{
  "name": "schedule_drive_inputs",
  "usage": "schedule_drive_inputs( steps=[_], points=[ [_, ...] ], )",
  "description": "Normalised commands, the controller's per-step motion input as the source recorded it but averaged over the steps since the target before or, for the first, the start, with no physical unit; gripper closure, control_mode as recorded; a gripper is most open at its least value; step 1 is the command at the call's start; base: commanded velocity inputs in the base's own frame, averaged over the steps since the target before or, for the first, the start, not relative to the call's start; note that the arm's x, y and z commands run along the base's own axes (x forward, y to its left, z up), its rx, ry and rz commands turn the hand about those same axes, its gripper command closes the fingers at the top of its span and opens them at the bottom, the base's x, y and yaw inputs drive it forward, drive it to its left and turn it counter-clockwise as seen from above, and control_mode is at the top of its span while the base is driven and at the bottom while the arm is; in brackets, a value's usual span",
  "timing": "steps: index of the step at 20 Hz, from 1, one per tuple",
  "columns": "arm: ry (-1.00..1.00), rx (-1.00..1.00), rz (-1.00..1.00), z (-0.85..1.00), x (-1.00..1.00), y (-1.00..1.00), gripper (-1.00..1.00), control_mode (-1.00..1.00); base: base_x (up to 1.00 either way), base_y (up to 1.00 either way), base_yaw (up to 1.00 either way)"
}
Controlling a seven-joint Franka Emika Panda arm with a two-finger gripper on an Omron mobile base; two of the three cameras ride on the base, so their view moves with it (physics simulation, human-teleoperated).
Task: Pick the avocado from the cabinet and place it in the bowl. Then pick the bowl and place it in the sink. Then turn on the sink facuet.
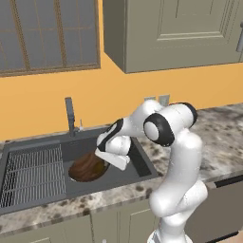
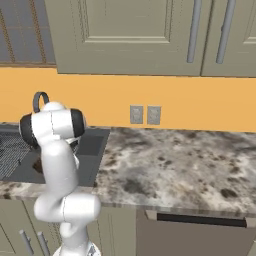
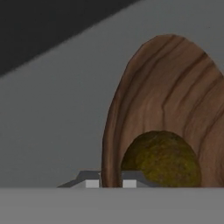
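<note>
My gripper (image 3: 110, 183) is closed down narrow on the rim of the bowl (image 3: 175, 96), one finger (image 3: 92, 183) outside the wall and the other inside. The bowl hangs tilted in my grip, inside the sink (image 1: 114, 178) basin, on the side away from the wire grid (image 1: 33, 173). The avocado (image 3: 162, 159) lies inside the bowl, resting against its lower wall close to my fingers. The sink faucet (image 1: 70, 115) stands upright behind the basin, apart from my hand. The cabinet (image 1: 175, 33) hangs above the counter (image 2: 180, 160), doors shut.
</note>
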Motion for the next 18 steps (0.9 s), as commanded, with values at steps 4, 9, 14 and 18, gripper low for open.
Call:
schedule_drive_inputs(
  steps=[4, 9, 14, 18],
  points=[
    [0.01, -0.09, 0.1, -0.61, 0.85, 0.38, 1.0, -1.0, 0.0, 0.0, 0.0],
    [0.0, -0.08, 0.11, -0.71, 0.74, 0.35, 1.0, -1.0, 0.0, 0.0, 0.0],
    [0.0, -0.01, 0.11, -0.16, 0.25, 0.31, -1.0, -1.0, 0.0, 0.0, 0.0],
    [0.0, 0.0, 0.08, 0.27, -0.01, 0.12, -1.0, -1.0, 0.0, 0.0, 0.0]
  ],
)
